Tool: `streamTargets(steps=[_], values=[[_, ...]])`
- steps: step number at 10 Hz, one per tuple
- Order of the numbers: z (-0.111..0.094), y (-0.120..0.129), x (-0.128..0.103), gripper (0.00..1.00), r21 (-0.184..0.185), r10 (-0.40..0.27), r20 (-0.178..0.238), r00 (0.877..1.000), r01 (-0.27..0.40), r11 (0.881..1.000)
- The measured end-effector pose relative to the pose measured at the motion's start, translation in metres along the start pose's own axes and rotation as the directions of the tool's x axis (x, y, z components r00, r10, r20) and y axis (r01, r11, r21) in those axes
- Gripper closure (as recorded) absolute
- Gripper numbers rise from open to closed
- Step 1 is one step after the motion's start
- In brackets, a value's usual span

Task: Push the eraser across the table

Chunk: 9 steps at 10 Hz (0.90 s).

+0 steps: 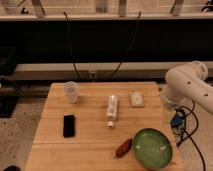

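Observation:
The eraser (69, 125) is a small flat black block lying on the left part of the light wooden table (90, 145). My white arm (187, 87) hangs over the table's right edge. My gripper (176, 120) shows as the white end of the arm, just off the right edge and far to the right of the eraser. It touches nothing that I can see.
A clear plastic cup (71, 91) stands at the back left. A long white bottle (112, 110) lies mid-table, with a small white block (136, 98) to its right. A green bowl (151, 148) and a reddish-brown object (123, 147) sit at the front right. Cables hang behind.

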Motion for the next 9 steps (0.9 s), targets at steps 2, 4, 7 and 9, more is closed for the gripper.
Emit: streamTargets(steps=[2,4,7,9], values=[[0.0,0.001,-0.001,0.2,0.0,-0.004,-0.004,1.0,0.004,1.0],[-0.002,0.001,-0.018,0.2,0.003,-0.033,-0.015,0.999,0.033,0.999],[-0.005,0.001,-0.053,0.2,0.008,-0.081,-0.034,0.996,0.082,0.997],[-0.006,0.001,-0.061,0.2,0.009,-0.105,-0.044,0.993,0.106,0.994]])
